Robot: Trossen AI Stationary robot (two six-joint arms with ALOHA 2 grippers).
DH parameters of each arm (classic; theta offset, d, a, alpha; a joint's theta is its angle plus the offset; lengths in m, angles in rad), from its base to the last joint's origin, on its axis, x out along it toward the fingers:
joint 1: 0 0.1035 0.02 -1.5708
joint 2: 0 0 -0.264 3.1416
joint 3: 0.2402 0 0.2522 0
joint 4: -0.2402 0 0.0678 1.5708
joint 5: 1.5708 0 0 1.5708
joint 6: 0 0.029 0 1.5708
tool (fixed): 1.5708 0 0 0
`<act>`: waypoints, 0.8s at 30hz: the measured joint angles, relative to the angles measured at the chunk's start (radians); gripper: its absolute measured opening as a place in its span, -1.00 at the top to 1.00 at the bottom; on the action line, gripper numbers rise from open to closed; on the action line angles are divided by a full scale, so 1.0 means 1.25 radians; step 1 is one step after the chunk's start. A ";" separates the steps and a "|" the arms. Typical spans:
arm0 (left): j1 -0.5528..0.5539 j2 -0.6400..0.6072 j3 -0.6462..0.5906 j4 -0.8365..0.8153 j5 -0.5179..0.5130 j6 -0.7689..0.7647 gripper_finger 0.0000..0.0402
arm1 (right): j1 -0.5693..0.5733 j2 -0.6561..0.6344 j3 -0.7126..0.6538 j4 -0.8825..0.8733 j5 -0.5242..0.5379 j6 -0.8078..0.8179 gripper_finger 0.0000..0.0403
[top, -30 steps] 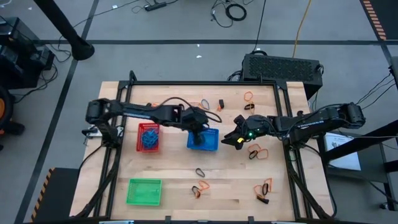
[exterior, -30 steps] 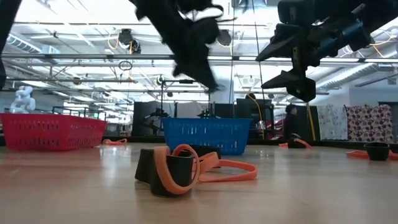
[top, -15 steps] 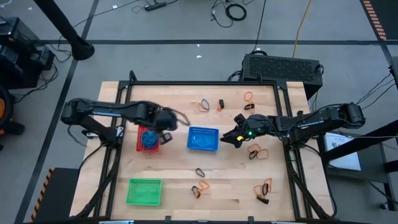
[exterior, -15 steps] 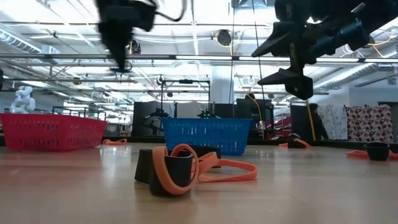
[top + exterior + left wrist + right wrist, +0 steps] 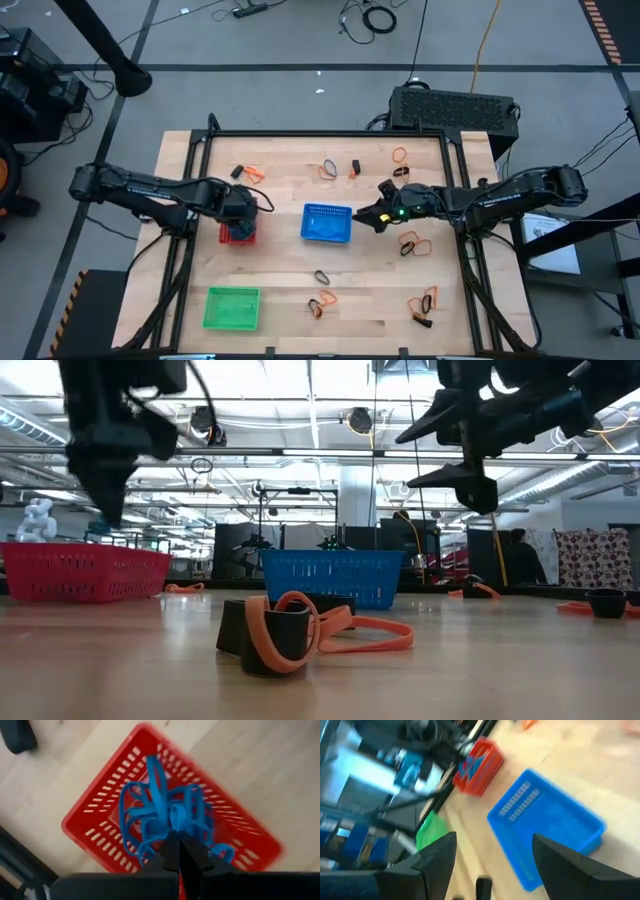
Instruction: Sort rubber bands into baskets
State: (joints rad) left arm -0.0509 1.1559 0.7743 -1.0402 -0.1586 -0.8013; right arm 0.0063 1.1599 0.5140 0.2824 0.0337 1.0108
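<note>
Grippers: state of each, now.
Left gripper: shut on a blue rubber band, above the red basket.
Right gripper: open, empty.

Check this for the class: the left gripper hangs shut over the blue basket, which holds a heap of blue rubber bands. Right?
Not quite. The left gripper hangs shut over the red basket, not the blue one; the left wrist view shows the heap of blue rubber bands lying in it. The blue basket stands apart, near the table's middle.

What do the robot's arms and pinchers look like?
Both arms are black and thin, built of jointed tube sections. The right gripper has two pointed dark fingers and a small green light glowing near the wrist. The left gripper has narrow black fingers too.
</note>
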 joint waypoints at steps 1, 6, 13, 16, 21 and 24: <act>0.008 0.000 -0.017 0.006 0.001 0.000 1.00 | -0.005 0.000 0.000 0.001 0.020 0.008 -0.25; 0.066 0.011 -0.074 0.010 0.017 -0.079 1.00 | -0.057 0.000 0.006 -0.005 0.058 0.015 -0.25; 0.101 0.010 -0.091 0.041 0.019 -0.001 0.97 | -0.137 0.018 0.116 -0.144 0.082 -0.021 -0.25; 0.103 0.011 -0.090 0.055 0.019 0.032 0.89 | -0.176 0.048 0.176 -0.209 0.072 -0.030 -0.25; 0.103 0.011 -0.090 0.049 0.020 0.046 0.71 | -0.250 0.143 0.268 -0.314 -0.003 -0.104 -0.25; 0.104 0.011 -0.090 0.045 0.023 0.042 0.61 | -0.290 0.216 0.325 -0.343 -0.037 -0.165 -0.25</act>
State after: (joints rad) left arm 0.0792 1.1690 0.6617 -0.9836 -0.1296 -0.7490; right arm -0.3565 1.4299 0.9208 -0.1461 -0.0125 0.8040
